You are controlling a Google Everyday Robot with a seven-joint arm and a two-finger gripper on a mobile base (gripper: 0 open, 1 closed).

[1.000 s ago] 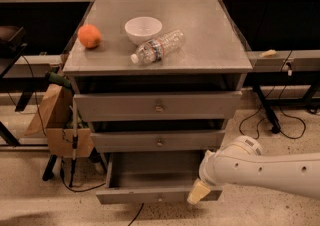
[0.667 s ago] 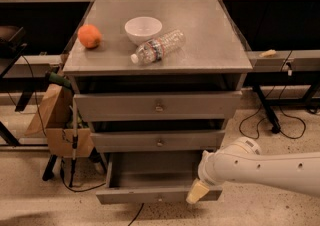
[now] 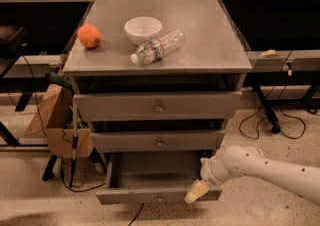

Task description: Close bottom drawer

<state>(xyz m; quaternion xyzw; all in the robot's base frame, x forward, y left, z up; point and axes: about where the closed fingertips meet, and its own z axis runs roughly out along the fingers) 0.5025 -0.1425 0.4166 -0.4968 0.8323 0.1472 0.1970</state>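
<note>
The bottom drawer (image 3: 150,196) of the grey metal cabinet is pulled out, its inside bare and its slim front panel facing me near the floor. My gripper (image 3: 196,192) hangs at the end of the white arm that reaches in from the right. Its cream fingertip sits at the right end of the drawer's front panel, at the top edge. The middle drawer (image 3: 159,141) and top drawer (image 3: 158,106) above it are pushed in.
On the cabinet top stand an orange (image 3: 89,35), a white bowl (image 3: 143,29) and a lying plastic bottle (image 3: 157,46). A cardboard box (image 3: 56,120) and a stick lean at the cabinet's left. Cables lie on the floor at the right, under dark desks.
The arm has shifted down; the gripper stays at the drawer's right front corner. The drawer is open about as far as before.
</note>
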